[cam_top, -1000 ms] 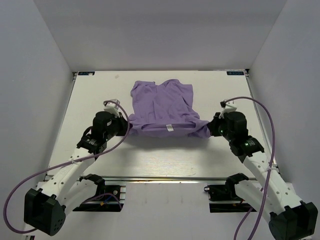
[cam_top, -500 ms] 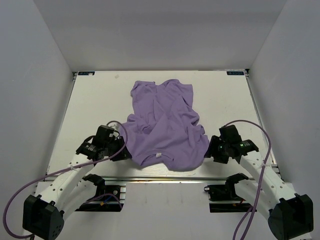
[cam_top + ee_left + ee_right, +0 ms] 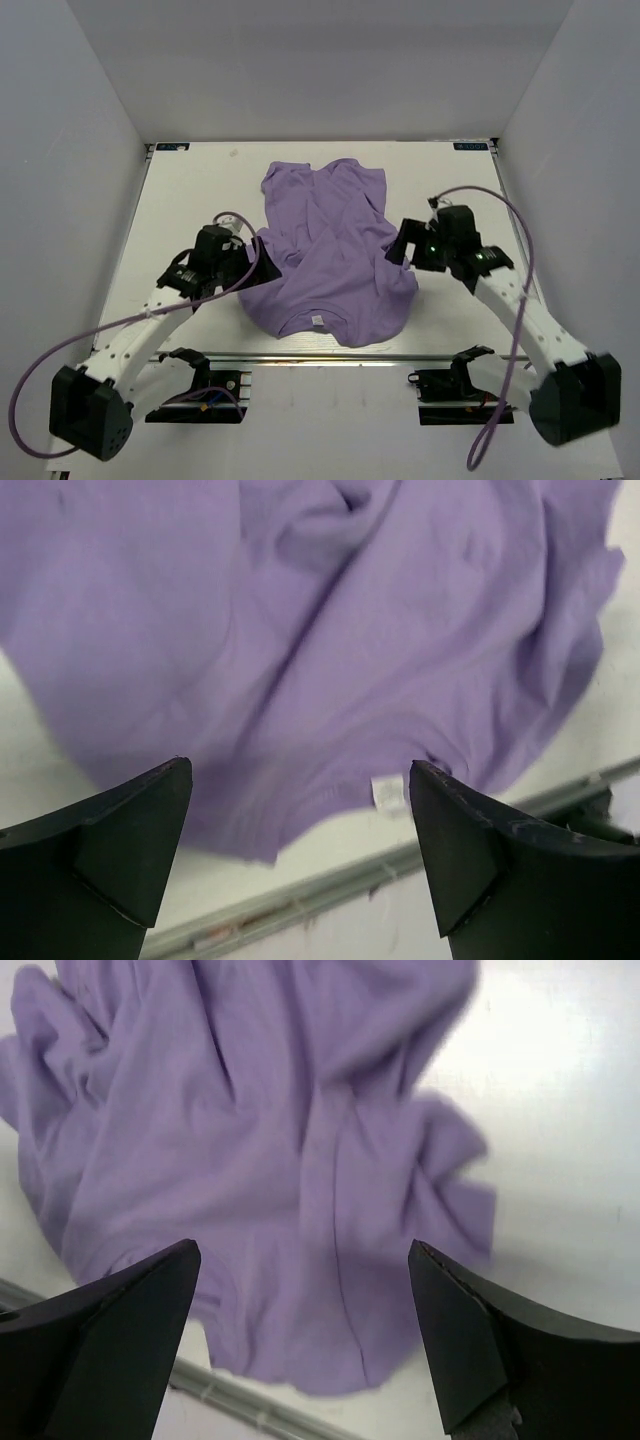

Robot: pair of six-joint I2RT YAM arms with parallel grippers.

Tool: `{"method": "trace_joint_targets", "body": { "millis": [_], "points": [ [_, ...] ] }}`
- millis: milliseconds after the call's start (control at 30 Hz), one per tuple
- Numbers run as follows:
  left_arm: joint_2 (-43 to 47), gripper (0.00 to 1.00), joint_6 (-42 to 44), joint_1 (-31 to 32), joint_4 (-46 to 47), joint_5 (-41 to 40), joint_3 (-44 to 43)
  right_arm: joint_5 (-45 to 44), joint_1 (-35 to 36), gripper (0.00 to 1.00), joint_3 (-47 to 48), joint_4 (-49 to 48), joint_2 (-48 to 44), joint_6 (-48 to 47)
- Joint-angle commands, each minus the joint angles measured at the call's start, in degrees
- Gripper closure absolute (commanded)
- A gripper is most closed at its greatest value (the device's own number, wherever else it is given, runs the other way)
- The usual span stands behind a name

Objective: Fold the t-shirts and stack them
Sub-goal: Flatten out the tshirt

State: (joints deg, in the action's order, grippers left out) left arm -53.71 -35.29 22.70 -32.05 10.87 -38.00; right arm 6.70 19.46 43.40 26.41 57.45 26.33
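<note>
A single lavender t-shirt (image 3: 328, 250) lies rumpled down the middle of the white table (image 3: 180, 200), its white neck tag (image 3: 317, 321) towards the near edge. My left gripper (image 3: 262, 260) hovers at the shirt's left side, open and holding nothing. At the shirt's right side my right gripper (image 3: 400, 246) is open and empty too. In the left wrist view the t-shirt (image 3: 300, 630) and neck tag (image 3: 385, 792) show between the wide-apart fingers of the left gripper (image 3: 300, 770). In the right wrist view the t-shirt (image 3: 250, 1140) spreads below the right gripper (image 3: 305, 1248).
A metal rail (image 3: 320, 357) runs along the table's near edge, just below the shirt's neck side. Grey walls enclose the table on three sides. Purple cables (image 3: 60, 360) loop beside each arm.
Both grippers were shut on the shirt's lifted edge a second ago. They drew it towards the near edge, opened and let go, then rose back to the shirt's sides.
</note>
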Motion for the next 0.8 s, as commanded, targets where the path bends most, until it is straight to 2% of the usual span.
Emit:
{"method": "trace_joint_targets", "body": {
  "millis": [0, 33, 67, 100, 233, 300, 333, 400, 467, 500, 600, 767],
  "points": [
    [-9.87, 0.00, -0.13, 0.15, 11.73, -3.04, -2.77, 1.92, -0.21, 0.10, 8.01, -10.59, 13.58, -6.36],
    [-12.36, 0.00, -0.13, 0.15, 12.62, -4.01, -3.48, 1.57, -0.04, 0.10, 9.59, -11.29, 16.18, -8.90],
    [-14.64, 0.00, -0.13, -0.37, 13.15, -4.02, -4.97, 1.13, -0.04, 0.10, 15.87, -11.56, 18.64, -9.62],
    [-17.01, 0.00, -0.13, -0.37, 13.77, -3.50, -5.68, 0.78, 0.13, 0.10, 18.19, -11.39, 26.41, -10.85],
    [-27.03, 0.00, -0.13, -0.99, 13.16, -5.86, -7.53, -0.37, 0.49, 0.10, 33.63, -11.30, 40.94, -16.21],
    [-28.63, 0.00, -0.83, -0.99, 13.16, -6.47, -7.53, 0.51, 0.49, 0.10, 43.56, -10.25, 48.61, -19.02],
    [-29.16, 0.00, -2.05, -0.99, 13.16, -7.18, -7.53, 0.68, 0.57, 0.10, 46.05, -8.50, 55.33, -19.12],
    [-30.22, 0.00, -3.20, -0.99, 12.63, -9.02, -7.53, 1.73, 0.40, 0.10, 53.49, -8.40, 59.34, -20.96],
    [-31.01, 0.00, -4.26, -1.52, 11.93, -10.43, -7.53, 1.65, 0.23, 0.10, 56.96, -7.17, 66.02, -21.57],
    [-31.62, 0.00, -5.05, -1.52, 11.93, -11.39, -7.53, 1.22, 0.31, 0.10, 62.37, -6.12, 67.51, -21.58],
    [-33.03, 0.00, -6.54, -2.21, 11.93, -13.50, -7.53, 1.38, -0.13, 0.10, 67.50, -5.41, 74.72, -21.23],
    [-39.87, 0.00, -7.69, -5.02, 7.11, -16.84, -11.91, 2.09, -0.30, 0.10, 68.23, -5.41, 78.51, -18.77]
  ]
}}
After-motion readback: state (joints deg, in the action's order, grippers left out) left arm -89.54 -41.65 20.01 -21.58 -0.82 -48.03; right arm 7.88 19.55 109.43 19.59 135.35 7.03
